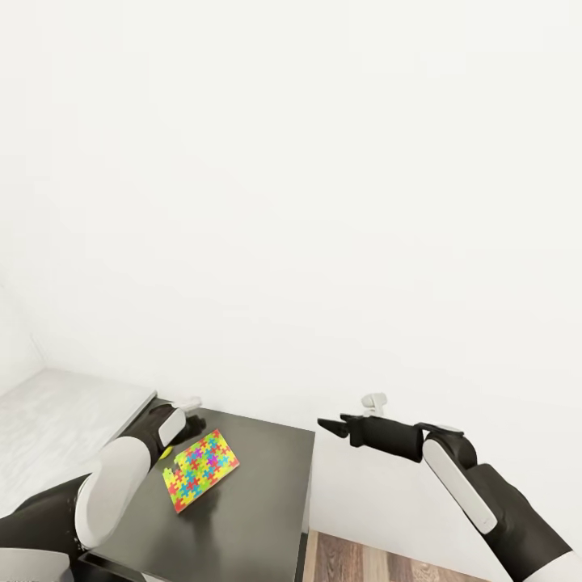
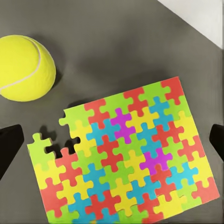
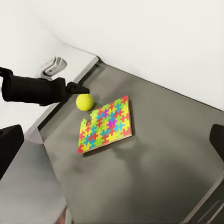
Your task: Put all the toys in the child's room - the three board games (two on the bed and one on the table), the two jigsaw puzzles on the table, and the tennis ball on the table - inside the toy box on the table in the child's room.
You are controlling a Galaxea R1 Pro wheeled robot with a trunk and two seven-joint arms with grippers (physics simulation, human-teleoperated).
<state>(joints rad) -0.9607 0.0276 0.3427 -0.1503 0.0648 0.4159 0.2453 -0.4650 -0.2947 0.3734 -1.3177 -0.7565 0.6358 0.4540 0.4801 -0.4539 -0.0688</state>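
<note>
A jigsaw puzzle [image 1: 200, 470] with a notched corner lies flat on the table's dark grey wing [image 1: 259, 501]. The tennis ball [image 3: 85, 101] rests right beside that notched corner; both are seen close up in the left wrist view, the ball [image 2: 23, 67] and the puzzle [image 2: 126, 158]. My left gripper [image 1: 194, 422] hovers open just above the ball and puzzle edge, empty, its dark fingertips [image 2: 9, 144] wide apart. My right gripper [image 1: 327, 426] hangs open and empty in the air off the wing's right edge, pointing toward the puzzle [image 3: 106, 123].
A plain white wall rises directly behind the wing. The higher pale grey tabletop [image 1: 48, 420] adjoins on the left. Wood-plank floor [image 1: 364, 562] lies below the wing's right edge. The wing's right half [image 3: 177, 154] is bare dark surface.
</note>
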